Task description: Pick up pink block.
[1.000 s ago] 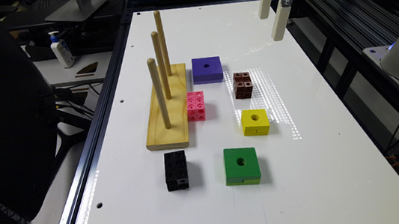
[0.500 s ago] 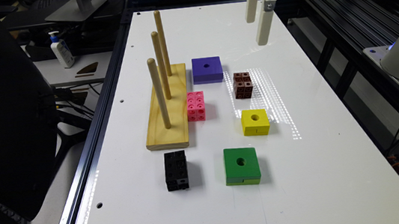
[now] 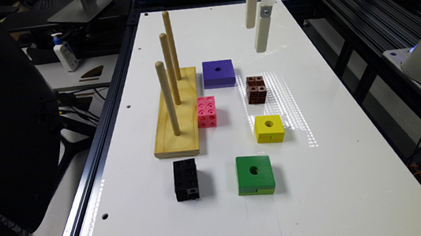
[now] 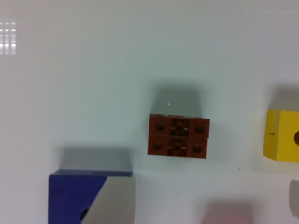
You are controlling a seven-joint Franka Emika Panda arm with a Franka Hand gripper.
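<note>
The pink block (image 3: 206, 111) lies on the white table, against the long edge of the wooden peg base (image 3: 176, 114). In the wrist view the pink block (image 4: 227, 217) is a blurred patch at the picture's edge. My gripper (image 3: 256, 38) hangs high above the table's far part, beyond the purple block (image 3: 218, 73) and the brown block (image 3: 256, 89), well apart from the pink one. The wrist view shows the gripper (image 4: 205, 201) open, its two pale fingers (image 4: 117, 200) wide apart with nothing between them, and the brown block (image 4: 178, 136) below.
Three upright wooden pegs (image 3: 167, 97) rise from the base. A yellow block (image 3: 269, 128), a green block (image 3: 255, 174) and a black block (image 3: 185, 179) lie nearer the front. The table's left edge (image 3: 115, 117) drops to a dark rail.
The gripper has moved steadily toward the exterior view's left, closer to the purple and brown blocks. No block has moved.
</note>
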